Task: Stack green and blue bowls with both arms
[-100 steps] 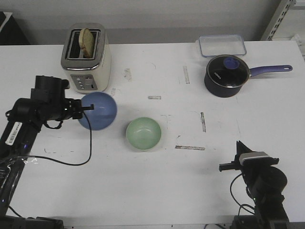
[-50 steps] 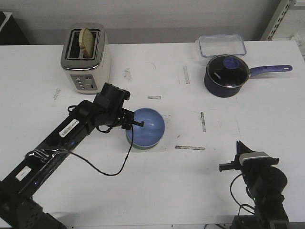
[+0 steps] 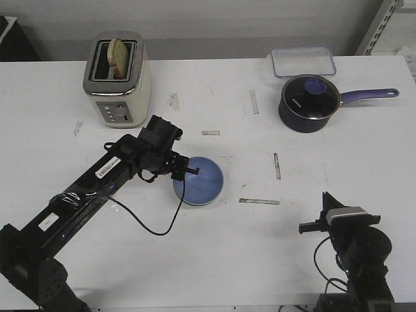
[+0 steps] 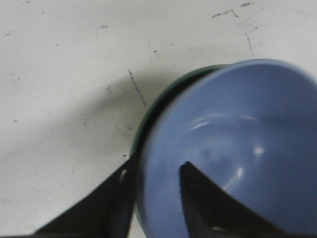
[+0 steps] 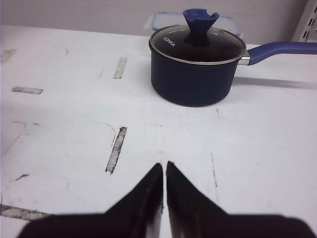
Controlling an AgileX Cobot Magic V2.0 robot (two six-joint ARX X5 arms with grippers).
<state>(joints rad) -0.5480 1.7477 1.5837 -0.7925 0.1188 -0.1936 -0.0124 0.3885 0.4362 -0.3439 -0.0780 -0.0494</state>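
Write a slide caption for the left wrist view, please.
Left pincer releases the glossy periwinkle-blue bowl's rim, nested in the pale green bowl.

We see only a sliver of the green bowl [image 4: 163, 94] around the blue bowl [image 4: 233, 148], whose far side runs off-frame.

A robot test lab — scuffed white table [image 3: 214, 260], metal shelving [image 3: 383, 26], staged kitchenware.
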